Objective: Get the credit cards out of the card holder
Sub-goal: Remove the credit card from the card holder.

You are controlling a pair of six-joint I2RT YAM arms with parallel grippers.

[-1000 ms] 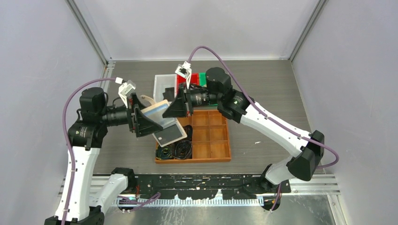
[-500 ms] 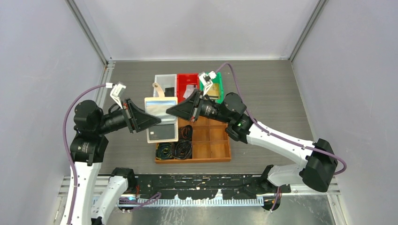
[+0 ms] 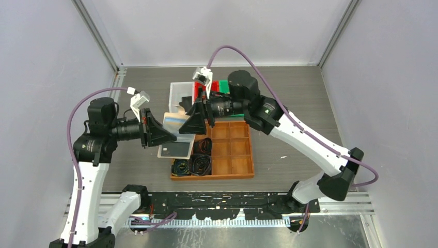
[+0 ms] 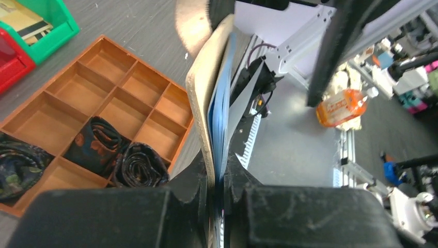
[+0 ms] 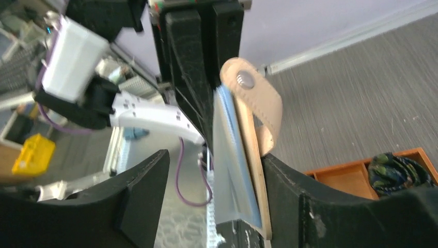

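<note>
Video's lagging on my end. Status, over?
Left gripper shut on card holder edge. Right gripper open, straddling its far edge. Strap tab loops beyond those jaws.

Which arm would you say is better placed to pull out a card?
Right: the right gripper, open, straddles the holder's edge, while the left gripper is shut on the holder, steadying it.

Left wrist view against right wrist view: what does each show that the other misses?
Only the left wrist view shows the green bin holding gold cards and the red bin. Only the right wrist view shows the metal snap on the strap tab. Both show the card holder edge-on, pinched by the left gripper, and a rolled patterned cloth in the wooden tray.
</note>
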